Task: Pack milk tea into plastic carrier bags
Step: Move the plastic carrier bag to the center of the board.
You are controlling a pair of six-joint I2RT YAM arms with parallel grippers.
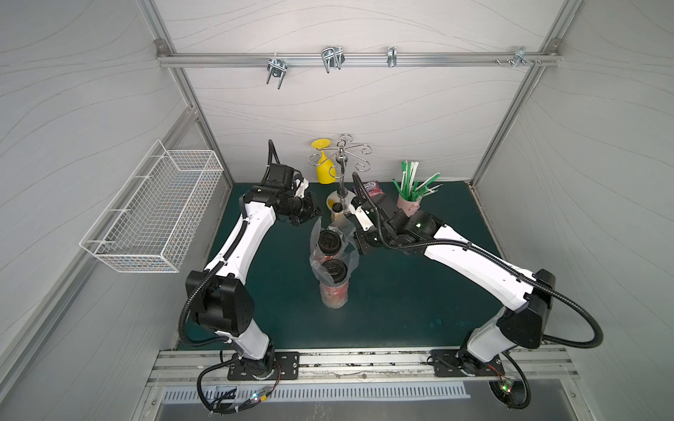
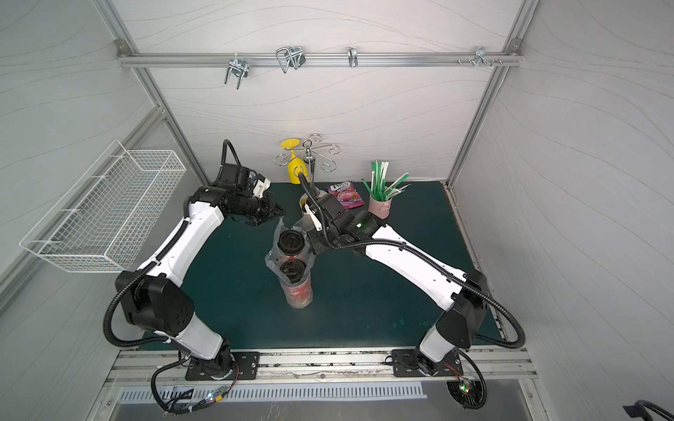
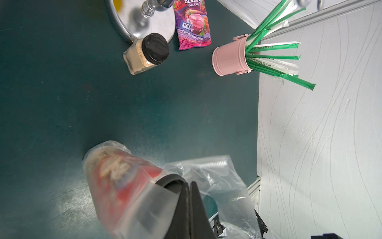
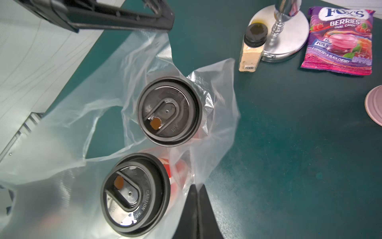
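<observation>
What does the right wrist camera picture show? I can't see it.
Two black-lidded milk tea cups, back cup and front cup, stand inside a clear plastic bag on a green table. The right end effector and left end effector each pinch the bag's rim. A beige bottle and purple candy packet sit beyond.

Right end effector pinches clear bag holding two black-lidded cups.

Lab test booth: aluminium rail, panel walls, green mat.
</observation>
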